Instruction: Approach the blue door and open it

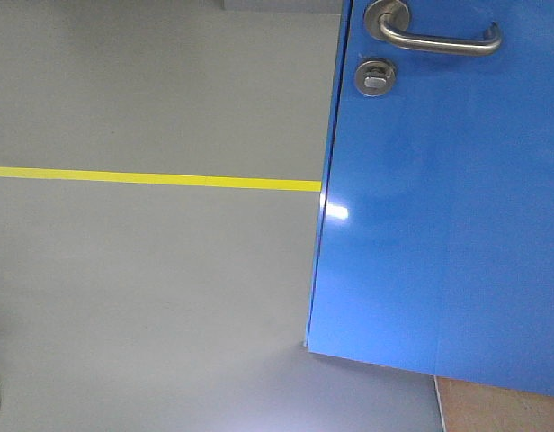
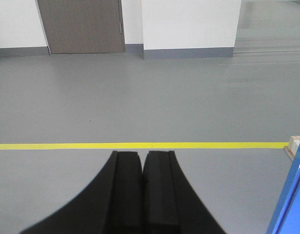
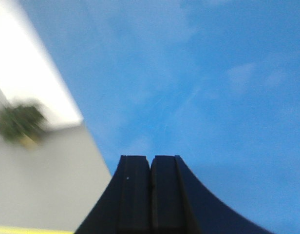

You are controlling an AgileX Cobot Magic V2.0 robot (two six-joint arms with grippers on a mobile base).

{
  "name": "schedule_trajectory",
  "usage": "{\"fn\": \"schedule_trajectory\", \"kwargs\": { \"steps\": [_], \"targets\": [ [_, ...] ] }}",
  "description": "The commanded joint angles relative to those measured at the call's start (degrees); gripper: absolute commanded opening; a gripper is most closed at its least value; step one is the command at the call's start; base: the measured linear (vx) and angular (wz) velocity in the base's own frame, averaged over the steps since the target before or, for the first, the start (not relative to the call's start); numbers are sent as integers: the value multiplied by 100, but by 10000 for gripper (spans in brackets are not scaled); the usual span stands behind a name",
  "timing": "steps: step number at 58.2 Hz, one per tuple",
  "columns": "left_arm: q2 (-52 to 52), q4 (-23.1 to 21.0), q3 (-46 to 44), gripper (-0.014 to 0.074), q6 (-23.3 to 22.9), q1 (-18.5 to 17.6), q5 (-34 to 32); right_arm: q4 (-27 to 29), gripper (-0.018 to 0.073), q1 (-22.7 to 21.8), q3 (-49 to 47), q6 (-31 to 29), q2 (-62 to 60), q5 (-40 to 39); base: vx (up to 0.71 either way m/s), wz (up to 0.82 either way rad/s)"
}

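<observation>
The blue door (image 1: 448,207) fills the right half of the front view, swung ajar, its free edge on the left. Its silver lever handle (image 1: 439,36) and round thumb-turn lock (image 1: 374,77) sit at the top. In the right wrist view the door panel (image 3: 198,83) fills most of the frame, and my right gripper (image 3: 151,158) is shut and empty, close to it. My left gripper (image 2: 142,153) is shut and empty, pointing over open floor; the door's edge (image 2: 291,200) shows at the lower right of that view.
Grey floor with a yellow tape line (image 1: 151,177) runs across, also in the left wrist view (image 2: 140,145). A brown door (image 2: 82,27) and white walls stand far ahead. A wooden piece (image 2: 292,146) lies by the door edge. A brown strip (image 1: 502,409) shows under the door.
</observation>
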Motion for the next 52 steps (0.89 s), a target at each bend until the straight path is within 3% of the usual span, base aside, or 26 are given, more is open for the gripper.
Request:
{"fn": "schedule_trajectory", "kwargs": {
  "steps": [1,12,24,36,44,52],
  "targets": [
    [-68,-12,-149,73,-39,-37,-489,-1022,12,92,476,-35,-860,-220,0,0],
    [-68,-12,-149,73,-39,-37,-489,-1544,12,-2,2776,72,-2829,-560,0,0],
    [-68,-12,-149,73,-39,-37,-489,-1559,12,-2,5440,72,-5367,-879,0,0],
    [-68,-12,-149,73,-39,-37,-489,-1559,12,-2,7353,72,-7530,-923,0,0],
    [-74,-12,-149,73,-39,-37,-483,-1506,12,-3,8147,100,-7562,-1160,0,0],
    [-69,-12,-149,73,-39,-37,-483,-1420,12,-3,8899,100,-7314,-2323,0,0]
  ]
}}
